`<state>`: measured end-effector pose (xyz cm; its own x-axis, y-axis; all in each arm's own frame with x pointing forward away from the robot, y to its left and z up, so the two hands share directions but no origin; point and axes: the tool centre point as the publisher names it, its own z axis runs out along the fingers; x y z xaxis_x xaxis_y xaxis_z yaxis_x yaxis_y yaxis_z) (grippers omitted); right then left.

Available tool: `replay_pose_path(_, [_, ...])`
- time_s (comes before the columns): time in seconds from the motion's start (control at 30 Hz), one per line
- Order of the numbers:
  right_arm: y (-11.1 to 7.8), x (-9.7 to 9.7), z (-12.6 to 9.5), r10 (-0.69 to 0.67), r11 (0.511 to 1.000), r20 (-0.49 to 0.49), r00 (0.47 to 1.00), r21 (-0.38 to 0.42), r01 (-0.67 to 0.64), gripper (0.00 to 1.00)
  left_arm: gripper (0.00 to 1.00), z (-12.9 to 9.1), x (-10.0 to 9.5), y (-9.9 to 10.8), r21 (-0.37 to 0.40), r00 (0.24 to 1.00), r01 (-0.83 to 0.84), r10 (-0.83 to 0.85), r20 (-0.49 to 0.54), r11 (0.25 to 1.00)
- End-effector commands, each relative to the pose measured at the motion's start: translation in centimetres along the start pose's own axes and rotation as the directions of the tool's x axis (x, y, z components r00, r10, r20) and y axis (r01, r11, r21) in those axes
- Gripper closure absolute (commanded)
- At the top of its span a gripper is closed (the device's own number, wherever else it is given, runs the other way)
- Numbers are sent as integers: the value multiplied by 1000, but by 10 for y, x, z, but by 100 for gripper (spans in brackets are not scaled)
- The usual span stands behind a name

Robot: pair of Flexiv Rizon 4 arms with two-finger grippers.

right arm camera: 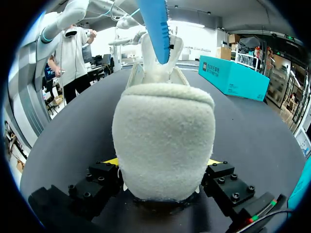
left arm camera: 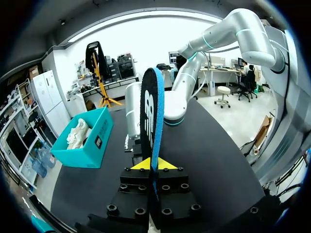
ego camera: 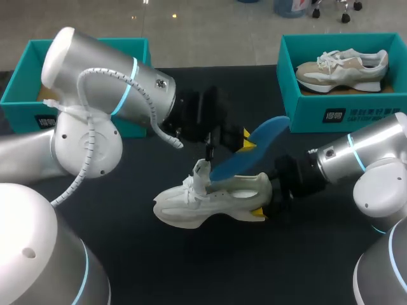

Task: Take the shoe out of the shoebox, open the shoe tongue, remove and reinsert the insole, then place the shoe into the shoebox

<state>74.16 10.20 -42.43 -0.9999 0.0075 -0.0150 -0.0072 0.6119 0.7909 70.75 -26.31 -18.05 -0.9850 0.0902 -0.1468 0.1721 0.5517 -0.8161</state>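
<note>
Both hands grip: the left hand [ego camera: 245,140] pinches the blue insole [ego camera: 254,149], its lower end at the white shoe [ego camera: 203,203]; the right hand [ego camera: 266,198] clamps the shoe's heel in the middle of the surface [ego camera: 146,260].

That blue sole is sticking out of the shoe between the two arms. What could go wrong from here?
The left pincer pinches the thin blue insole, whose long free end might bend or slip against the shoe. The right pincer holds the shoe only by its heel, so a push from the insole could perhaps twist it loose. The tongue at the opening may snag the insole's tip.
</note>
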Motion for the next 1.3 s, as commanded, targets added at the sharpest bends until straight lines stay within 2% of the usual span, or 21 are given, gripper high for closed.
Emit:
replay_pose_path(0.03, [0, 1, 0, 0, 1000, 1, 1000, 4, 0, 100, 100, 0, 0, 0, -1, 1000, -1, 1, 0, 1000])
replay_pose_path(0.13, [0, 1, 0, 0, 1000, 1, 1000, 4, 0, 100, 100, 0, 0, 0, -1, 1000, -1, 1, 0, 1000])
replay_pose_path(0.27, [0, 1, 0, 0, 1000, 1, 1000, 4, 0, 100, 100, -13, -4, -19, 46, 998, 52, -53, 22, 998])
replay_pose_path(0.53, [0, 1, 0, 0, 1000, 1, 1000, 4, 0, 100, 100, -36, -11, -62, 166, 989, 145, -147, -3, 975])
replay_pose_path(0.7, [0, 1, 0, 0, 1000, 1, 1000, 4, 0, 100, 100, -49, -11, -86, 258, 973, 231, -222, -63, 938])
replay_pose_path(0.97, [0, 1, 0, 0, 1000, 1, 1000, 4, 0, 100, 100, -62, -4, -123, 311, 938, 343, -304, -168, 886])
replay_pose_path(1.13, [0, 1, 0, 0, 1000, 1, 1000, 4, 0, 100, 100, -75, 2, -146, 378, 923, 377, -311, -224, 846])
replay_pose_path(1.3, [0, 1, 0, 0, 1000, 1, 1000, 4, 0, 100, 100, -92, 3, -161, 439, 913, 402, -316, -258, 804])
